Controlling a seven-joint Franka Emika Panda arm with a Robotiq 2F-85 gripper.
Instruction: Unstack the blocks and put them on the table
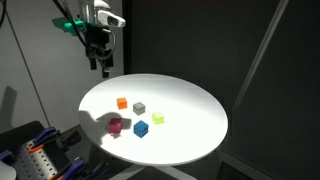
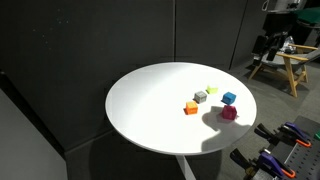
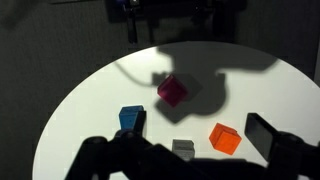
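Five blocks lie apart on the white round table (image 1: 190, 105), none stacked. In both exterior views I see the orange block, the yellow-green block (image 1: 158, 118) (image 2: 212, 90), the grey block (image 1: 140, 107) (image 2: 201, 97), the blue block (image 1: 141, 128) (image 2: 229, 98) and the magenta block (image 1: 116, 125) (image 2: 229, 113). The wrist view shows the magenta (image 3: 172, 91), blue (image 3: 131, 120), grey and orange blocks; the yellow-green one is out of view there. My gripper (image 1: 100, 64) (image 3: 180, 165) is open and empty. It hangs high above the table's edge, well clear of the blocks.
An orange cube (image 1: 122, 102) (image 2: 190, 108) (image 3: 225, 138) lies next to the grey block. Dark panels stand behind the table. A wooden chair (image 2: 290, 65) and racks of clamps (image 1: 45, 155) stand beyond the table's edge.
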